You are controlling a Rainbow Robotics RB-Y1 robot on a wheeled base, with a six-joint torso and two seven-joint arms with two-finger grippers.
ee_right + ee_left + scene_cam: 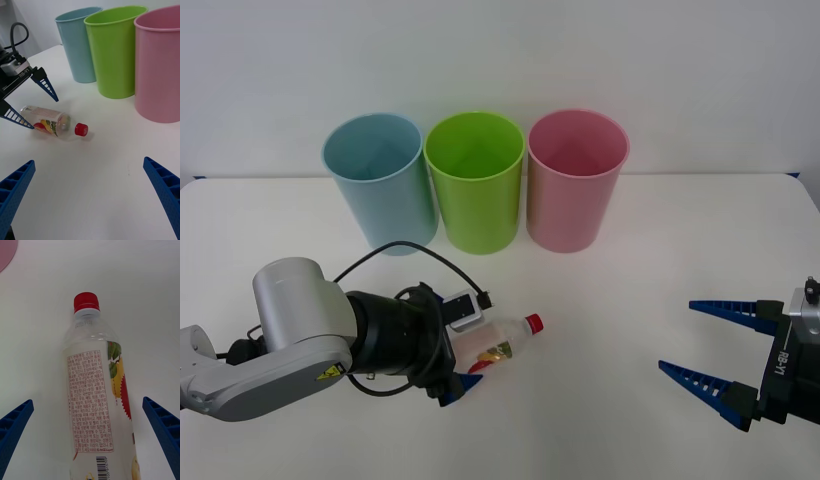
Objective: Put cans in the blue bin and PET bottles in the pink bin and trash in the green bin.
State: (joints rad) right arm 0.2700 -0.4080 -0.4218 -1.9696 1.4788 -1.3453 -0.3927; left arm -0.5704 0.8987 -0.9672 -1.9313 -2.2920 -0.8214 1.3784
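Because the bottle (498,345) lies on its side on the tabletop (630,300), cap toward the pink bin (575,180), the left gripper (465,350) straddles its base, fingers spread for a sideways grasp. The right gripper (710,350) waits open, well apart.

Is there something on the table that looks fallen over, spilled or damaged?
Only the small clear plastic bottle with a red cap lies on its side, between the open fingers of the left gripper. No spill or damage shows. The light-blue, lime-green and pink plastic bins stand upright.
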